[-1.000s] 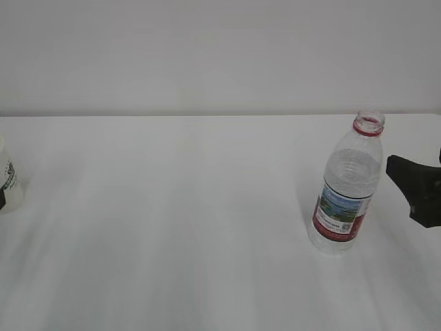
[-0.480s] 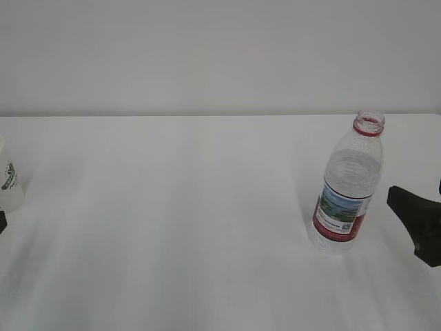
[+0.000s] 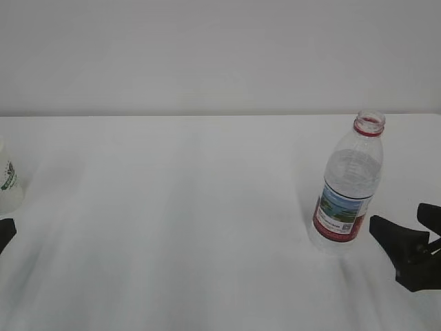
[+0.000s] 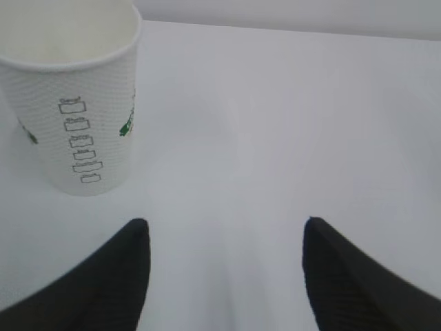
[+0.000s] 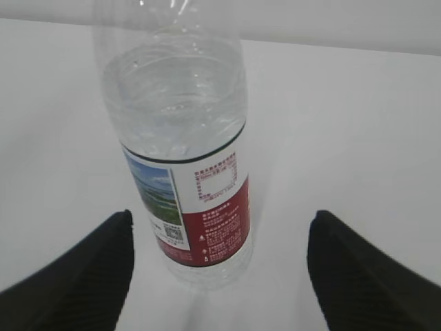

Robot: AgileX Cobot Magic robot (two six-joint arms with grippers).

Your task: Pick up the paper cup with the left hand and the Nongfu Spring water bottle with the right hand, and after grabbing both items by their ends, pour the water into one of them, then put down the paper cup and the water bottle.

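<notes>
Both tools have lowered toward the desk. Right tool [image 3: 413,241] open, empty, just right of the upright Nongfu Spring water bottle [image 3: 348,186]. Left tool [image 4: 224,276] open; paper cup [image 4: 72,103] stands far-left on the desk [image 3: 179,207].

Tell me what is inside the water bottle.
The bottle is uncapped and holds clear water reaching above its label. Behind the label, the contents are hidden.
</notes>
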